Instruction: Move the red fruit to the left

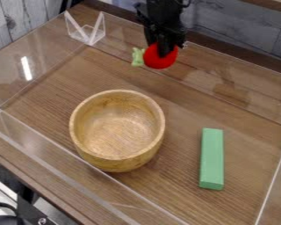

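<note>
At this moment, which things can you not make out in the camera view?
- Camera view, fingertips of the gripper: dark and blurred, partly lost behind the red fruit.
- Camera view, far side of the red fruit: hidden by the fruit itself.
- Camera view, rest of the arm: cut off by the top edge.
- Camera view, black object, lower left: cut off by the left edge.

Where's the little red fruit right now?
The red fruit is at the top middle of the camera view, under the hand, beyond the wooden bowl.
</note>
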`<state>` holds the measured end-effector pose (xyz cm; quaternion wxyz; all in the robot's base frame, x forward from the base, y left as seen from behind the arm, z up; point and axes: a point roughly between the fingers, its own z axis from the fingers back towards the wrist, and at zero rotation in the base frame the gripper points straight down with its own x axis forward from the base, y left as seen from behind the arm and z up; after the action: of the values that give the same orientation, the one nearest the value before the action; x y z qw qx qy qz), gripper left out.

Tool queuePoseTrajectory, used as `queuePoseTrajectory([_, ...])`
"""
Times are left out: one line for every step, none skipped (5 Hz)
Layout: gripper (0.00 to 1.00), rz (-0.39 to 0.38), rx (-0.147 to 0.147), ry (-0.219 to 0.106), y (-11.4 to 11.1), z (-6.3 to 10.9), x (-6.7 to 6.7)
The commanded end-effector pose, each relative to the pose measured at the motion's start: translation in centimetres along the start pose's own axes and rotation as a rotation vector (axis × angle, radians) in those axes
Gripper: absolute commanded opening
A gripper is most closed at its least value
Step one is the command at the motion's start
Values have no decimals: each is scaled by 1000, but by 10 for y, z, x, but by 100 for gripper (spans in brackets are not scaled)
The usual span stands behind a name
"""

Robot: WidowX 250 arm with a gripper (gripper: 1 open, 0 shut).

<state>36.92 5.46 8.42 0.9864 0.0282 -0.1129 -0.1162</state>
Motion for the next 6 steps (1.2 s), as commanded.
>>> queuePoseTrajectory([0, 29, 58, -88, 4, 26, 14])
queuePoseTrajectory([0, 42, 69, -90, 14, 15, 5])
queuePoseTrajectory([0, 51, 78, -93, 24, 5, 1])
queuePoseTrajectory([0, 78, 86, -101, 45, 8, -11])
queuePoseTrajectory([0, 96, 98, -106, 64, 13, -18])
queuePoseTrajectory([0, 104, 110, -109, 81, 15, -26])
